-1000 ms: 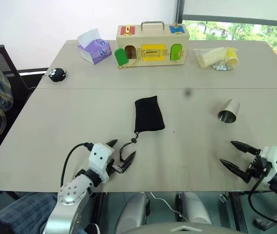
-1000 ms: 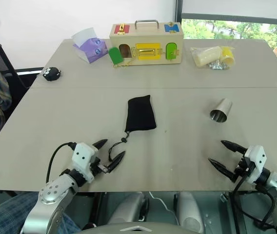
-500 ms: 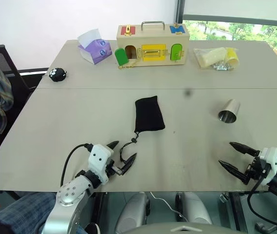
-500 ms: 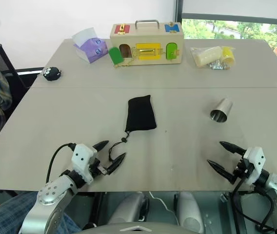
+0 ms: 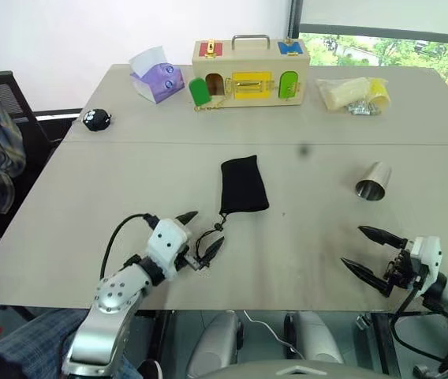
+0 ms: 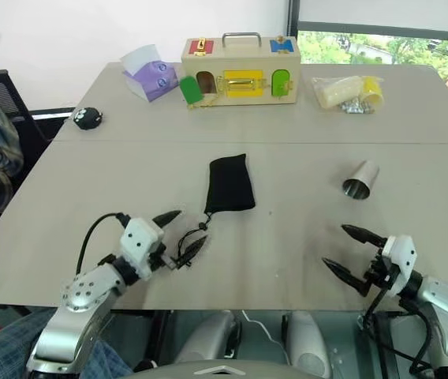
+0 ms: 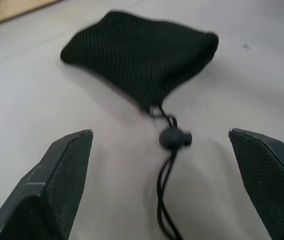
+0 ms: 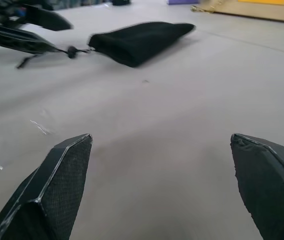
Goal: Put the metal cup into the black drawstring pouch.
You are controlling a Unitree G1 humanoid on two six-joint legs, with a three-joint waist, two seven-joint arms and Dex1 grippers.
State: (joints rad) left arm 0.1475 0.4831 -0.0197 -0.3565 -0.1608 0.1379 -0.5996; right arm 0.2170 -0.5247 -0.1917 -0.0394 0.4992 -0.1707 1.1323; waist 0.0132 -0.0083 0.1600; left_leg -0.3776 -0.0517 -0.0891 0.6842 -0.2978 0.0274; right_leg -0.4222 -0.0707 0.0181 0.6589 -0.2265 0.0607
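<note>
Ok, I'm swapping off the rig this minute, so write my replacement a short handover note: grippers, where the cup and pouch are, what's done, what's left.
Left gripper: open, empty, low over the table, the pouch's cord and toggle between its fingers.
Right gripper: open, empty, near the table's front edge, short of the cup.
Black drawstring pouch: lying flat mid-table, mouth toward the robot.
Metal cup: on its side to the right of the pouch, open end toward the robot.
Done: nothing grasped yet.
Left: take hold of the pouch, pick up the cup, put it inside.
</note>
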